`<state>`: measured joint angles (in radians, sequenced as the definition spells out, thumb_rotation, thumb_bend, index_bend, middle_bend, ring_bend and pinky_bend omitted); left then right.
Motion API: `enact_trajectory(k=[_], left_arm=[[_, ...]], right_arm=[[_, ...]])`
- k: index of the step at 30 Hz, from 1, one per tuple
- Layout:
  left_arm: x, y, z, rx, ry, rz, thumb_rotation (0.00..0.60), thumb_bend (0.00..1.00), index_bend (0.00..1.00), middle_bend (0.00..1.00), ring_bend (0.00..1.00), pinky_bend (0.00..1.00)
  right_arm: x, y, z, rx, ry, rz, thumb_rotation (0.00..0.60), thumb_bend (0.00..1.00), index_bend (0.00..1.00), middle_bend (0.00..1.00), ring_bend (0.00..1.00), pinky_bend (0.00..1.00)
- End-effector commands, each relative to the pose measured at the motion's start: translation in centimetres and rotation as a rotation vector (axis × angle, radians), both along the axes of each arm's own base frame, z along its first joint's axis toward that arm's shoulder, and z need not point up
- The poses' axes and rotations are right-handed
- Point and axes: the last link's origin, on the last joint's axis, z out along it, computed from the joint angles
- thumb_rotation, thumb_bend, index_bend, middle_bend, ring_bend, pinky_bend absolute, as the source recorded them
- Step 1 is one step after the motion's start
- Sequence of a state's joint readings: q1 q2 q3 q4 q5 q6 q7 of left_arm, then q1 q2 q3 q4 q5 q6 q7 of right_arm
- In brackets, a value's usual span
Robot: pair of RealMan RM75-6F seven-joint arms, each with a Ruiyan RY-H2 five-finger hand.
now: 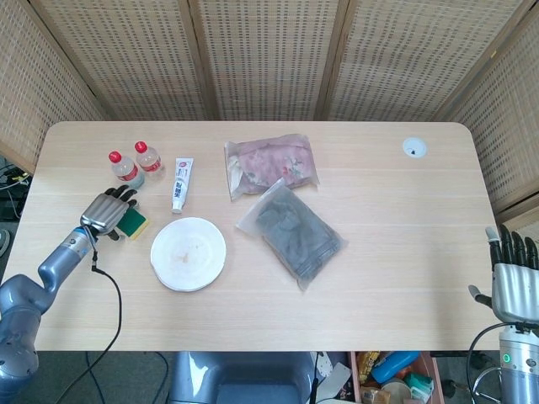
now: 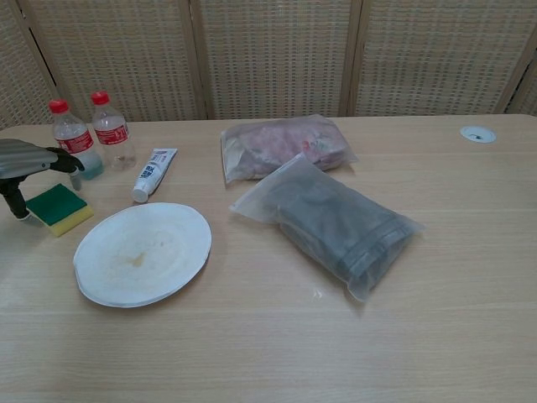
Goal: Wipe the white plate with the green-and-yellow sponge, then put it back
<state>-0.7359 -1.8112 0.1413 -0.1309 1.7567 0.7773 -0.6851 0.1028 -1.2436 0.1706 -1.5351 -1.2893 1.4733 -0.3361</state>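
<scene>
Wicker screens behind the bench, left hand hovers fingers-spread over the sponge beside the plate, needing to close.

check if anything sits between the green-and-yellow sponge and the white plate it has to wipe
Nothing visible does. The green-and-yellow sponge lies just left of the white plate with only bare table between them; the left hand hovers over the sponge.

Two red-capped bottles stand side by side at the table's far left. A tube lies just right of them. A pinkish bag lies further right, a grey bag touching its near edge. A white grommet sits far right.
</scene>
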Motion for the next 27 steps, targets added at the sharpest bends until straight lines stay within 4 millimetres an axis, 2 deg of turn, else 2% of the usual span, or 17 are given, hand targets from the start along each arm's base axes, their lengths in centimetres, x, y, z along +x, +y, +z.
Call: enact_trajectory(k=[1, 7, 13, 15, 20, 23, 27], left_arm=[[0.2, 0.1, -0.3, -0.001, -0.004, 0.005, 0.6, 0.0, 0.32, 0.16, 0.09, 0.21], [0.2, 0.2, -0.8, -0.007, 0.017, 0.013, 0.6, 0.0, 0.39, 0.23, 0.16, 0.24], [0.4, 0.3, -1.3, -0.004, 0.005, 0.032, 0.6, 0.0, 0.41, 0.26, 0.18, 0.26], [0.4, 0.3, -1.4, -0.003, 0.007, 0.033, 0.6, 0.0, 0.42, 0.29, 0.21, 0.29], [0.7, 0.4, -1.3, 0.018, -0.027, 0.028, 0.6, 0.06, 0.53, 0.44, 0.34, 0.44], [0.7, 0.3, -1.0, 0.03, -0.035, 0.023, 0.6, 0.08, 0.57, 0.48, 0.38, 0.47], [1.0, 0.3, -0.5, 0.062, -0.119, 0.021, 0.6, 0.1, 0.58, 0.49, 0.39, 0.47]], right_arm=[[0.0, 0.0, 0.0, 0.001, -0.001, -0.002, 0.6, 0.0, 0.0, 0.0, 0.0, 0.0], [-0.2, -0.2, -0.2, 0.008, -0.004, -0.01, 0.6, 0.0, 0.0, 0.0, 0.0, 0.0], [-0.2, -0.3, -0.2, 0.01, -0.008, -0.013, 0.6, 0.0, 0.0, 0.0, 0.0, 0.0], [-0.2, -0.3, -0.2, 0.012, -0.01, -0.016, 0.6, 0.0, 0.0, 0.0, 0.0, 0.0], [-0.2, -0.3, -0.2, 0.013, -0.014, -0.014, 0.6, 0.0, 0.0, 0.0, 0.0, 0.0], [-0.2, -0.3, -0.2, 0.014, -0.016, -0.012, 0.6, 0.0, 0.0, 0.0, 0.0, 0.0], [-0.1, -0.2, -0.1, 0.013, -0.022, -0.007, 0.6, 0.0, 0.0, 0.0, 0.0, 0.0]])
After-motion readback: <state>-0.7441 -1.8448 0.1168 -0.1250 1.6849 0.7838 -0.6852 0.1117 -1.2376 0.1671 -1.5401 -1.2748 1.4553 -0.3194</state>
